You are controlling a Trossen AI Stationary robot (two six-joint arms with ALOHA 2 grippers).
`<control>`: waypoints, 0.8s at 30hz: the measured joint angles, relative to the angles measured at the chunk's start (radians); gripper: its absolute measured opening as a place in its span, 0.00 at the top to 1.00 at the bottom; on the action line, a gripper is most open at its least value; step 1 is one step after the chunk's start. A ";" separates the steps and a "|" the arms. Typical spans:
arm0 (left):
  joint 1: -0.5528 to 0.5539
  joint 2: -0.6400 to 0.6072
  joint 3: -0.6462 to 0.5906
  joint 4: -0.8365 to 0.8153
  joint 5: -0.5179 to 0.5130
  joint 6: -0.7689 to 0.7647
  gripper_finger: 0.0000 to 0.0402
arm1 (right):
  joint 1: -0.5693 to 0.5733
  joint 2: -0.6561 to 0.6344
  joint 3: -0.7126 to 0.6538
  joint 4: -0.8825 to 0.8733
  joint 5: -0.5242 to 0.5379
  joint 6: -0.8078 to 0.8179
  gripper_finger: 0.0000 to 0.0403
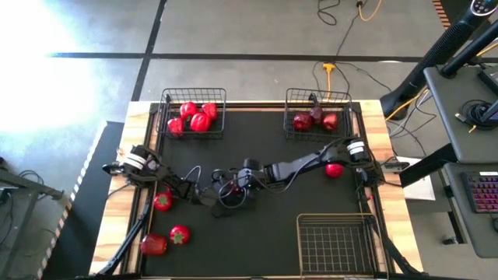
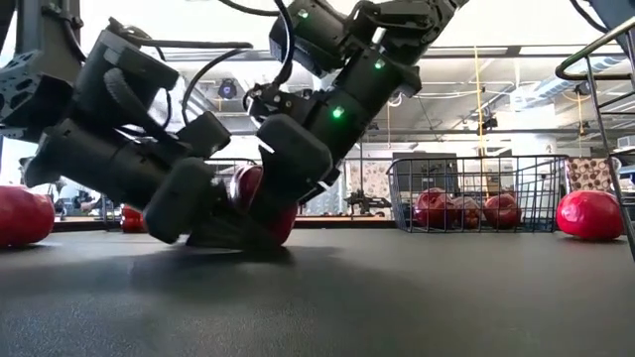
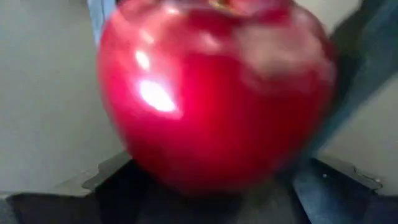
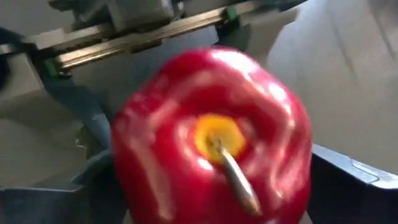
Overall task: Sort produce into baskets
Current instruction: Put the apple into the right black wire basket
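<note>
At mid-table a glossy red pepper (image 4: 211,134) is sitting on the mat directly between the two grippers, the left gripper (image 1: 216,194) and right gripper (image 1: 237,180) both pressed in close on it from opposite sides, its stem facing the right one.

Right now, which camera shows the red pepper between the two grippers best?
The right wrist view: the red pepper fills it, stem end facing the camera. The left wrist view shows its glossy side. In the low view the arms hide most of it; in the high view it is barely visible.
</note>
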 joint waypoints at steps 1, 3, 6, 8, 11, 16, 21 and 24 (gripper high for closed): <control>-0.004 -0.009 -0.009 -0.003 0.000 -0.004 0.15 | 0.000 -0.004 0.003 0.001 0.004 0.000 0.13; -0.015 -0.034 -0.029 -0.006 0.000 -0.010 0.15 | 0.001 -0.015 0.008 -0.004 0.009 0.000 0.20; -0.029 -0.074 -0.062 -0.020 0.004 -0.018 0.15 | 0.001 -0.041 0.014 -0.011 0.010 0.006 0.27; -0.040 -0.100 -0.085 -0.027 0.007 -0.022 0.15 | 0.001 -0.067 0.018 -0.021 0.010 0.004 0.27; -0.063 -0.133 -0.123 -0.031 0.008 -0.036 0.15 | 0.001 -0.138 0.024 -0.099 0.027 0.000 0.27; -0.090 -0.184 -0.187 -0.022 0.005 -0.113 0.15 | 0.001 -0.312 0.026 -0.316 0.246 0.009 0.27; -0.092 -0.207 -0.198 -0.024 0.003 -0.119 0.15 | -0.034 -0.463 0.026 -0.591 0.514 0.141 0.27; -0.093 -0.214 -0.194 -0.039 -0.046 -0.088 0.15 | -0.098 -0.537 0.024 -0.749 0.561 0.275 0.27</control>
